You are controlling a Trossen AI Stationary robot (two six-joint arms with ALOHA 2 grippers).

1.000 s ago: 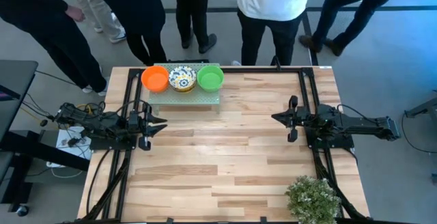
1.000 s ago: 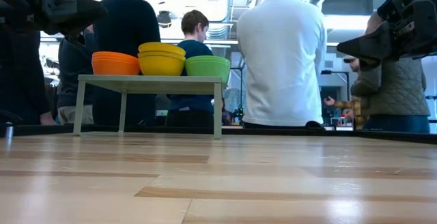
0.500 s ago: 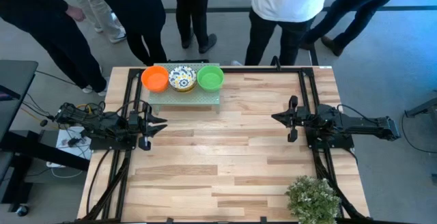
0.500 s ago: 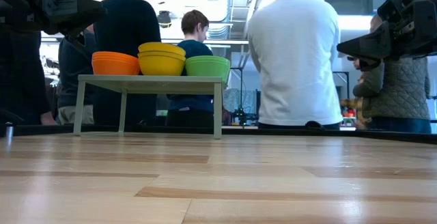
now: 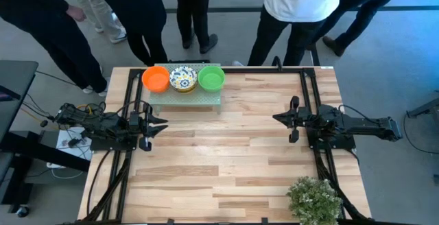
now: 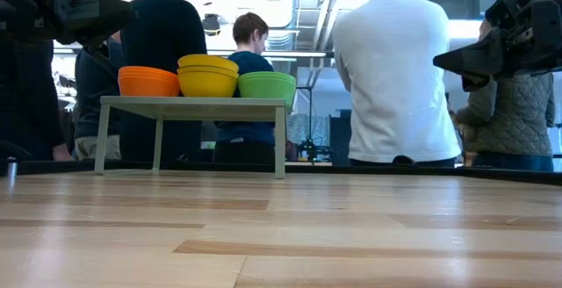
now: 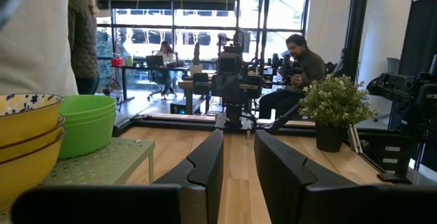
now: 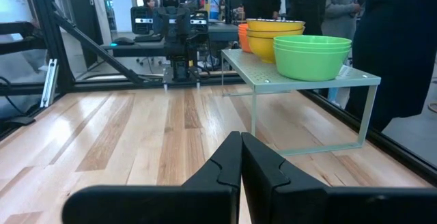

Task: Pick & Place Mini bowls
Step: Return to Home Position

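Three stacks of mini bowls stand in a row on a small pale-green stand (image 5: 185,93) at the table's far left: orange (image 5: 156,79), floral white with yellow outsides (image 5: 183,78), and green (image 5: 211,78). The stand rests on thin legs (image 6: 279,143). My left gripper (image 5: 160,123) hovers open with a narrow gap, just nearer than the stand. In its wrist view (image 7: 238,136) the green stack (image 7: 85,123) and floral stack (image 7: 24,138) lie close by. My right gripper (image 5: 277,118) hovers shut at the table's right, pointing left. Its wrist view (image 8: 240,138) shows the green bowls (image 8: 313,57) ahead.
A bushy potted plant (image 5: 313,199) stands at the near right corner. Several people (image 5: 288,12) stand just beyond the far edge. Black frame rails (image 5: 312,95) run along both sides of the table. Bare wood (image 5: 219,149) lies between the two arms.
Both arms and all the bowls have kept still. The person in the white top beyond the far edge has stepped toward the right.
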